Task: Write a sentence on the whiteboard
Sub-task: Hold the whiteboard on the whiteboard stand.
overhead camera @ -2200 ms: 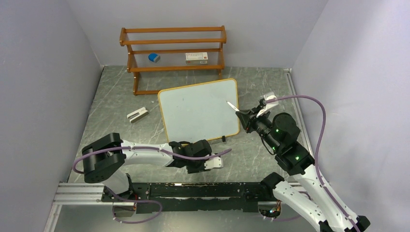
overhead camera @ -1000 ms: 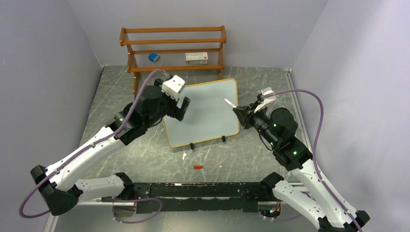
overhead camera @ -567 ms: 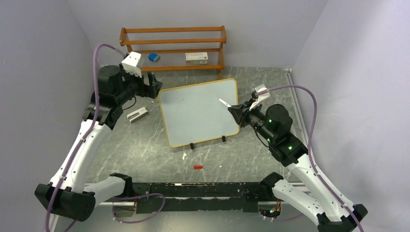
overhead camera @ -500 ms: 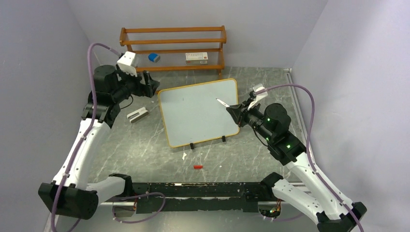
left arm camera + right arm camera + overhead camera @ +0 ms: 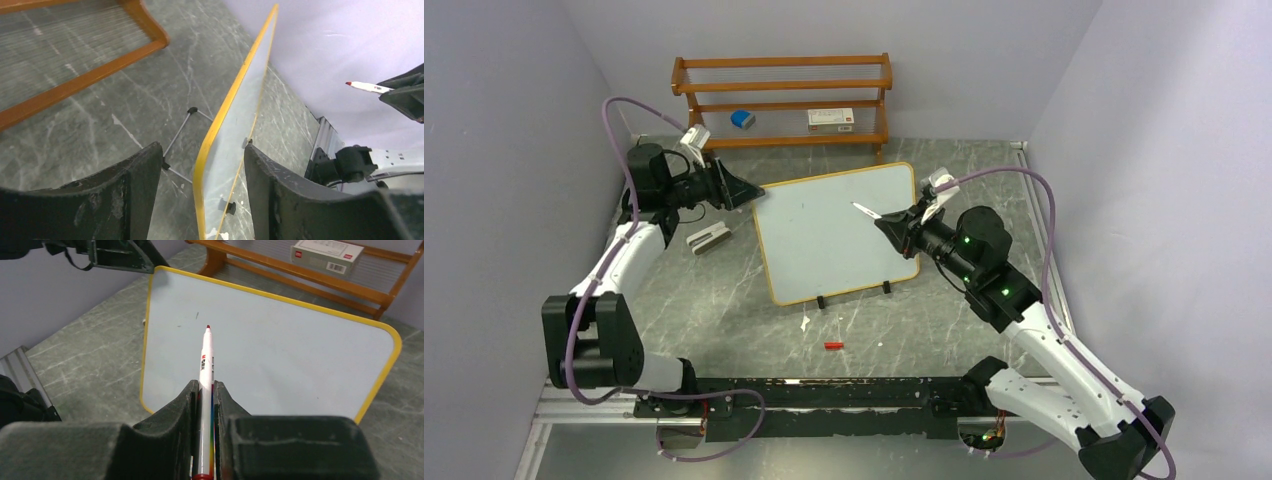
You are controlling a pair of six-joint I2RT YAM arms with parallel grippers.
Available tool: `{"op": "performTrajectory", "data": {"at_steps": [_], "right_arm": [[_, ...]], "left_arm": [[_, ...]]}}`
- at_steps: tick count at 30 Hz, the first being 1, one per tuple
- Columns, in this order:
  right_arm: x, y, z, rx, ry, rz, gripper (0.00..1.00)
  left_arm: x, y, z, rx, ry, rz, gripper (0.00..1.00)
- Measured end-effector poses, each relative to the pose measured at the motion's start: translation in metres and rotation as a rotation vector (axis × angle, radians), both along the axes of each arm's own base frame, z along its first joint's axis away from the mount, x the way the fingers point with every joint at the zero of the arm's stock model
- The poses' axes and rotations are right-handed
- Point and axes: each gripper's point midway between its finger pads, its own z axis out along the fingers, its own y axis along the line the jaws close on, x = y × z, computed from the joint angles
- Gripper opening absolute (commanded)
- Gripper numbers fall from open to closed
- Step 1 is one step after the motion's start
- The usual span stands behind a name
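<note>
Bright, even light fills the top view, soft and diffuse, with no hard shadows anywhere. There's only a faint dark line under the lower edge of the whiteboard (image 5: 834,235), and its face reads pale blue with no glare. Over to the left wrist view: the left gripper (image 5: 201,147) is dark and a touch soft along the bottom, the wall at upper right is nearly washed out, and straight edges bow slightly. In the right wrist view the marker (image 5: 205,365) is crisp, its small print showing, and the right gripper (image 5: 206,386) sits black and underlit at the bottom.
</note>
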Motion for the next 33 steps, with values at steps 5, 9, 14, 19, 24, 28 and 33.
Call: {"op": "performTrajectory", "data": {"at_steps": [5,9,14,19,24,28,33], "right_arm": [[-0.004,0.013,-0.003,-0.010,-0.003,0.042,0.00],[-0.006,0.027,-0.007,-0.020,-0.009,0.075,0.00],[-0.013,0.047,-0.013,-0.040,-0.017,0.118,0.00],[-0.022,0.068,-0.024,-0.089,-0.018,0.151,0.00],[-0.028,0.083,-0.017,-0.108,-0.041,0.137,0.00],[-0.033,0.094,-0.007,-0.134,-0.061,0.116,0.00],[-0.039,0.108,-0.003,-0.195,-0.056,0.080,0.00]], "left_arm": [[-0.004,-0.010,-0.001,-0.038,-0.002,-0.090,0.49],[-0.005,-0.016,-0.001,-0.065,0.003,-0.138,0.36],[-0.006,-0.020,0.004,-0.106,-0.014,-0.169,0.12],[-0.016,-0.023,0.004,-0.108,-0.030,-0.204,0.05],[-0.032,-0.029,0.002,-0.083,-0.071,-0.220,0.05],[-0.040,-0.029,0.003,-0.044,-0.126,-0.210,0.05],[-0.040,-0.029,0.000,0.001,-0.170,-0.203,0.05]]}}
